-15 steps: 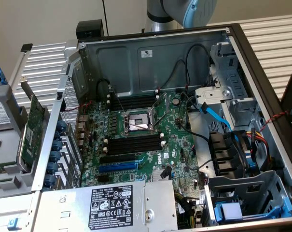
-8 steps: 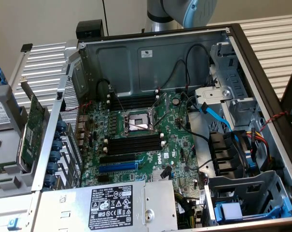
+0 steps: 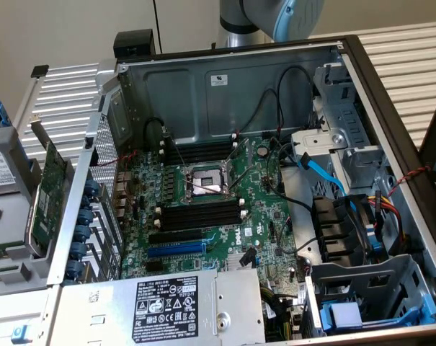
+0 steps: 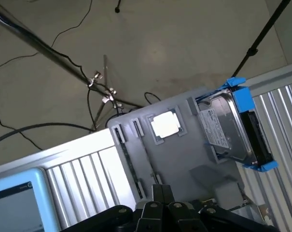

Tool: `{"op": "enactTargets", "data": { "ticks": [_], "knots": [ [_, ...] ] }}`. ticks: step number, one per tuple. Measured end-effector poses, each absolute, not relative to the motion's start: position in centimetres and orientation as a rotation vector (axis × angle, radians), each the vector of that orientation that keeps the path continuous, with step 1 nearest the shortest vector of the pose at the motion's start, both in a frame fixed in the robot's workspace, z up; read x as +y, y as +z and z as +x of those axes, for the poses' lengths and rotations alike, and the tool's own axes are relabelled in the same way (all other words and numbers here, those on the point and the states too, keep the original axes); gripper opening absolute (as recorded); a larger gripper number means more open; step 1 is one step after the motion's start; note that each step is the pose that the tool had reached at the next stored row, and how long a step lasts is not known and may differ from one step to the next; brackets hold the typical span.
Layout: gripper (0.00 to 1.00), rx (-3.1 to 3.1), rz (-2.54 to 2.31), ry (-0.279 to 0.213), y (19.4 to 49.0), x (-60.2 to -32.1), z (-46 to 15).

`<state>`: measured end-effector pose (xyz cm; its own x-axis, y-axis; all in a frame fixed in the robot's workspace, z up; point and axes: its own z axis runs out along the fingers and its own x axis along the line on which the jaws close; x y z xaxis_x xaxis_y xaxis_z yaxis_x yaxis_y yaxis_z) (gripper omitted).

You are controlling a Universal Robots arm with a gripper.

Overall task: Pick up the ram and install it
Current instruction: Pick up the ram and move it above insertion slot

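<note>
A: Seeing, from outside, the arm (image 3: 239,21) behind the open computer case (image 3: 203,86), and a green expansion card (image 3: 50,184) at the exterior view's left.

B: Catching, from the wrist, the gripper (image 4: 161,189) pinched closed over the gray tray (image 4: 184,154); failing to tell the ram's place.

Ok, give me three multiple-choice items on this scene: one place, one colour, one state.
1. Where is the green expansion card relative to the computer case? A seated inside; B outside, at the exterior view's left; C across its top rim.
2. What colour is the carrier on the hard drive? A red; B yellow; C blue.
3. The memory slots beside the CPU socket are: A empty; B full; C covered.
B, it leans outside the case wall; C, a blue frame clasps the drive; A, bare black slots.
</note>
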<state>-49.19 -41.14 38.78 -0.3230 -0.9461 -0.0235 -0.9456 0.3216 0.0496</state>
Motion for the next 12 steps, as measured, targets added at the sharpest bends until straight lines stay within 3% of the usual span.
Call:
{"op": "enactTargets", "data": {
  "ticks": [12],
  "knots": [
    [0.11,-2.324,2.071,-0.051,38.78,-41.15,-49.19]
  ]
}}
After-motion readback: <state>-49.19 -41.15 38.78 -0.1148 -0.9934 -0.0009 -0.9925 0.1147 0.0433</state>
